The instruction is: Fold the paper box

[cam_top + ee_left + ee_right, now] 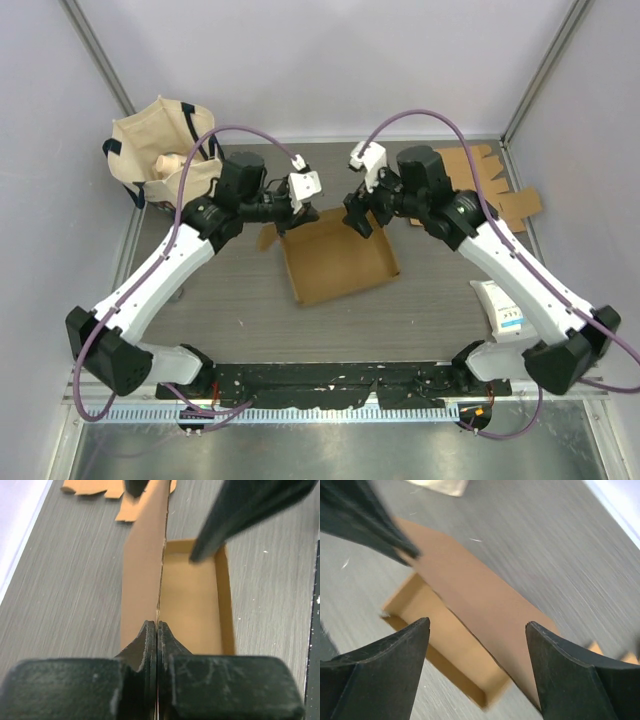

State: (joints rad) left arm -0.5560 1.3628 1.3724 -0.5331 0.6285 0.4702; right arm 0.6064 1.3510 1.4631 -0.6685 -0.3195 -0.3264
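Note:
A brown paper box (338, 262) lies partly folded at the table's middle, with raised side walls. My left gripper (300, 217) is shut on the box's far wall; in the left wrist view the gripper (157, 626) pinches the thin cardboard edge (145, 555) between its closed fingers. My right gripper (362, 222) is open and hovers over the box's far right corner. In the right wrist view the right gripper (477, 625) stands wide open above the box (470, 605), touching nothing.
A tan cloth bag (160, 150) sits at the far left corner. Flat cardboard blanks (490, 185) lie at the far right. A white packet (505, 312) lies by the right arm's base. A black rail (330, 380) runs along the near edge.

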